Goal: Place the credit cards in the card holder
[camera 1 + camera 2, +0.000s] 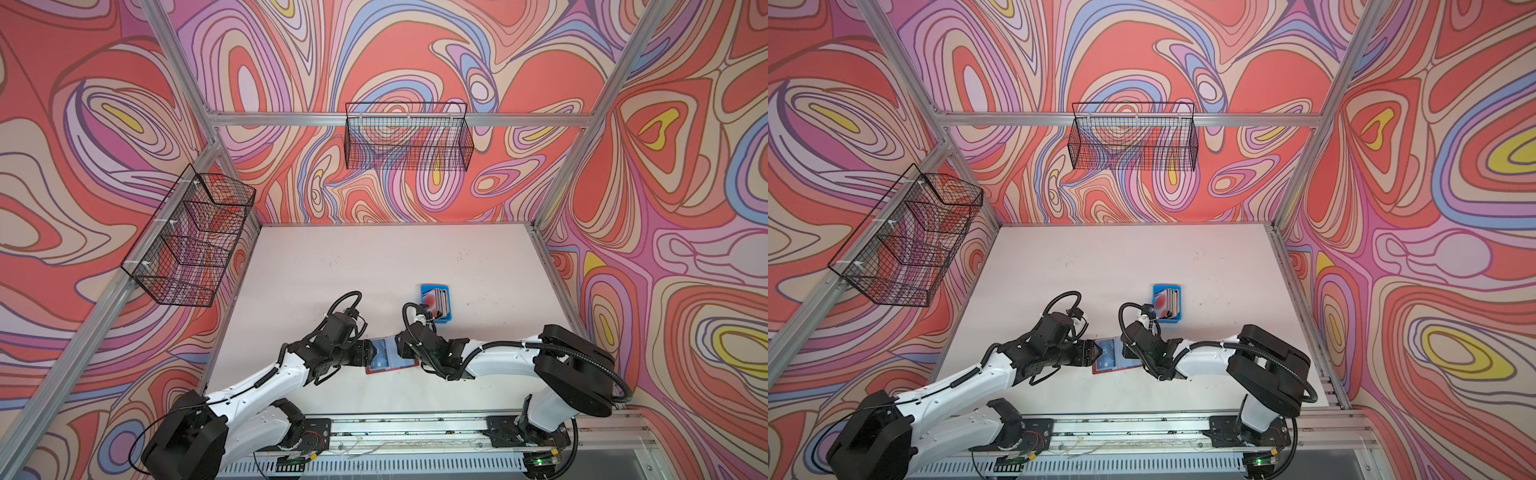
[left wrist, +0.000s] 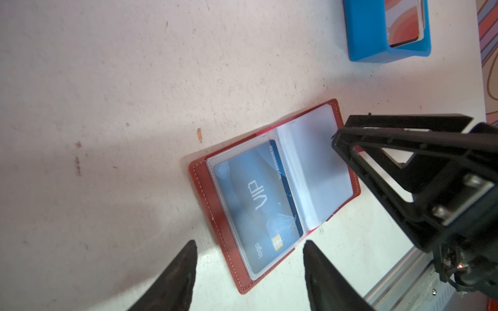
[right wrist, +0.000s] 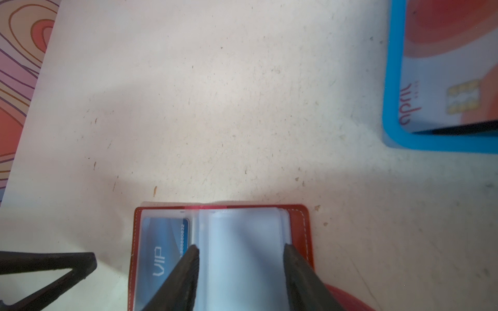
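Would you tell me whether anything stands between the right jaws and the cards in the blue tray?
Nothing visible. The right jaws sit open over an empty sleeve of the card holder; only table lies between them and the cards in the blue tray.

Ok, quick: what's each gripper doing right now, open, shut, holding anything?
Left gripper: open, empty, at the edge of the card holder.
Right gripper: open, holding nothing, tips over the empty clear sleeve.

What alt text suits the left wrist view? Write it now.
An open red leather-like card holder lies on the white table, a light blue VIP card in one clear sleeve, the facing sleeve empty. The open left claw hangs beside it, the right claw reaches over the empty sleeve; a blue plastic tray of cards stands apart.
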{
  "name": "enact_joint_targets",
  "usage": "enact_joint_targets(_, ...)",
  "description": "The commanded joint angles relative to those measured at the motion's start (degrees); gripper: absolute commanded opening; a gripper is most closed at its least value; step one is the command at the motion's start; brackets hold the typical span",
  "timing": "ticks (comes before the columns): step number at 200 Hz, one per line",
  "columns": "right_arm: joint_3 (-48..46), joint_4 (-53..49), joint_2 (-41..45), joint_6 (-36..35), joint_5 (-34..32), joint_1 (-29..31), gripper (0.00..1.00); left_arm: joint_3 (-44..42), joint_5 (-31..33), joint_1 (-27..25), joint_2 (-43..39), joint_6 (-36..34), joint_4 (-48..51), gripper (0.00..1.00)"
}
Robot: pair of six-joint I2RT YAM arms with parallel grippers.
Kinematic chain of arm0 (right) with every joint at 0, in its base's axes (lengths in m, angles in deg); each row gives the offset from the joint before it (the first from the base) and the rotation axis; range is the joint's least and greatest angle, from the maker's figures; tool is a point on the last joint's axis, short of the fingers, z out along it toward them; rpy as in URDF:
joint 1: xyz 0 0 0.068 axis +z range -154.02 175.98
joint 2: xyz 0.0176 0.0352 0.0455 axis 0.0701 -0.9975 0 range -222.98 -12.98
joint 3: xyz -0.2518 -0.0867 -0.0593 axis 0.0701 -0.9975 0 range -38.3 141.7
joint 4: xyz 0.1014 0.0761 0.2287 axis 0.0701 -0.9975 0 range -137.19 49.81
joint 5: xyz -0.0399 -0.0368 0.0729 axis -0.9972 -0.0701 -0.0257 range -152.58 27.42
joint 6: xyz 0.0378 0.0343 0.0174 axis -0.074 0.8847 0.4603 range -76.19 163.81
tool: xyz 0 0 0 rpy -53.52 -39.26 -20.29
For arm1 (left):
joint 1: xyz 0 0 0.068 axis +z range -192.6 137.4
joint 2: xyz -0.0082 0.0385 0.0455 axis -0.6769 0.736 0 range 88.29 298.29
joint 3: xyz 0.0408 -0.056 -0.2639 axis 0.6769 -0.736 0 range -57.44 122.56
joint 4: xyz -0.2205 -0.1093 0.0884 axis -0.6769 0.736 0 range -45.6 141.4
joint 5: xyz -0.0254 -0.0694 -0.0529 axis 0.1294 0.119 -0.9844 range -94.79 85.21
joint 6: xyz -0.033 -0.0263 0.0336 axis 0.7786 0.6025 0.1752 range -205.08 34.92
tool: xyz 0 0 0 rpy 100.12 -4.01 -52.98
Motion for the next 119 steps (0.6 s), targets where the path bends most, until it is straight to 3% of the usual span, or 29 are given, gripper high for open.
enact_joint_targets(1,0.94,-0.96,-1.42,0.86,0.15,0.15,0.54,1.97,-0.65,-0.31,1.16,-0.56,0.47,0.65)
enact_joint_targets(119,3.36,-0.37,-5.08,1.38,1.29,0.1,0.52,2.63,-0.54,-0.31,7.46,0.19,0.21,0.66)
